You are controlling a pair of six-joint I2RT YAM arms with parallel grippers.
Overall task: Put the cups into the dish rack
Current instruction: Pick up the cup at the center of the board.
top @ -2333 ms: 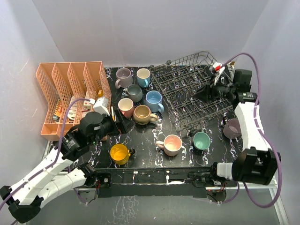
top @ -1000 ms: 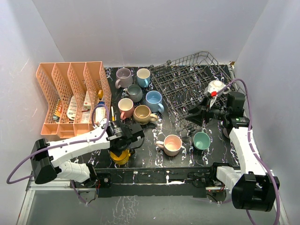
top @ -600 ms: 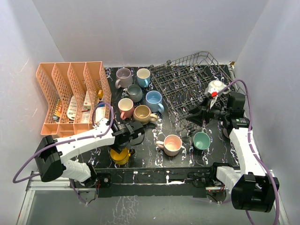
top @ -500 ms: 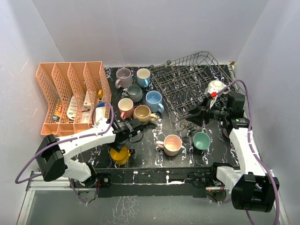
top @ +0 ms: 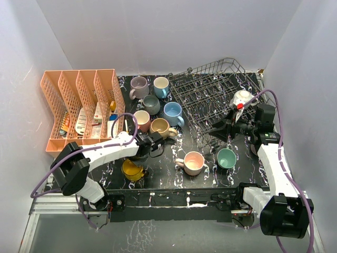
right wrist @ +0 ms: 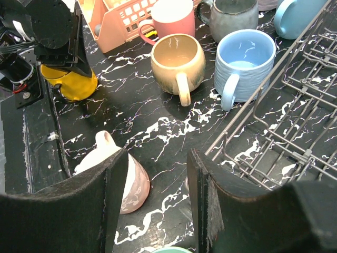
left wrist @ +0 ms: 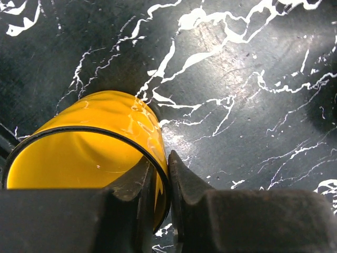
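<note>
A yellow cup (left wrist: 105,121) lies tipped near the table's front left (top: 131,169), and my left gripper (left wrist: 160,163) is shut on its rim, one finger inside and one outside. Mauve (top: 138,84), blue (top: 161,84), grey (top: 151,103), light blue (top: 172,112), pink (top: 141,118) and tan (top: 159,128) cups stand left of the dish rack (top: 210,95). A pale pink cup (top: 193,162) and a green cup (top: 226,157) sit in front of the rack. My right gripper (right wrist: 158,158) hangs open by the rack's near corner (top: 216,132), holding nothing.
An orange divided organiser (top: 79,105) with small items stands at the back left. White walls close in the table on three sides. The rack's wire edge (right wrist: 295,105) lies below my right gripper. My left arm stretches across the front left of the table.
My left gripper swung in over the yellow cup and shut on its rim, and the cup has tipped. The right arm has moved a little and lowered slightly.
</note>
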